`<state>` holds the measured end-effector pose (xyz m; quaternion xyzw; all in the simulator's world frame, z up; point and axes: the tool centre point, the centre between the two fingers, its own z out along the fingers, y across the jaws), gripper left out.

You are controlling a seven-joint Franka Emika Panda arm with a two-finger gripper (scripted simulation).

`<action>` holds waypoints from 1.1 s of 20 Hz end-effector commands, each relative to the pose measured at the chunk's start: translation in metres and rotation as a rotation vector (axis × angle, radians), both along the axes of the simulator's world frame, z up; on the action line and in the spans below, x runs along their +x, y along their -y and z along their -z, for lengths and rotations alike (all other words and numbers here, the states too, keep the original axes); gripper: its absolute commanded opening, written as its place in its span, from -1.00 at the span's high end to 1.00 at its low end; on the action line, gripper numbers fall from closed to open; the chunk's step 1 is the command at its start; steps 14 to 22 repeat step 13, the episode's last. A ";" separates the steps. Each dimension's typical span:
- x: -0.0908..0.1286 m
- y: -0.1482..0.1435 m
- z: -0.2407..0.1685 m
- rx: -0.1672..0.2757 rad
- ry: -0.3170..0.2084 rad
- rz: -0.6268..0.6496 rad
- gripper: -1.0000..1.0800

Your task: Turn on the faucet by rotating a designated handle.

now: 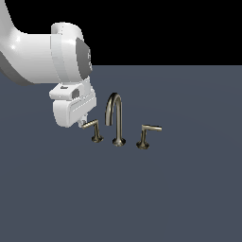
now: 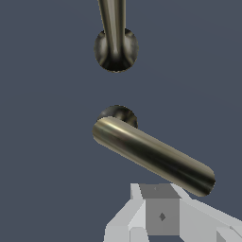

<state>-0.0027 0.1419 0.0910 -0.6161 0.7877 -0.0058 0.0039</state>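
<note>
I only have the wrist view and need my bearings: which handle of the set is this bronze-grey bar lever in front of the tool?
Observer: The one at the exterior view's left. It is the duller bronze-grey lever handle, and its bar's free end is right at the white tool.
Operator: Is there a second handle?
Observer: Yes. A twin lever with a paler bar stands beyond the tall arched spout, at the exterior view's right, well apart from the tool.
Operator: Which way does its bar point?
Observer: Toward the exterior view's right, away from the spout.
</note>
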 end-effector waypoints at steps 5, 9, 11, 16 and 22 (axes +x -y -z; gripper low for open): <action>-0.017 0.012 0.000 0.001 -0.007 -0.003 1.00; -0.028 0.021 0.000 0.003 -0.010 -0.004 1.00; -0.034 0.025 0.000 0.004 -0.012 -0.005 1.00; -0.037 0.027 0.000 0.004 -0.013 -0.005 1.00; -0.037 0.027 0.000 0.004 -0.013 -0.005 1.00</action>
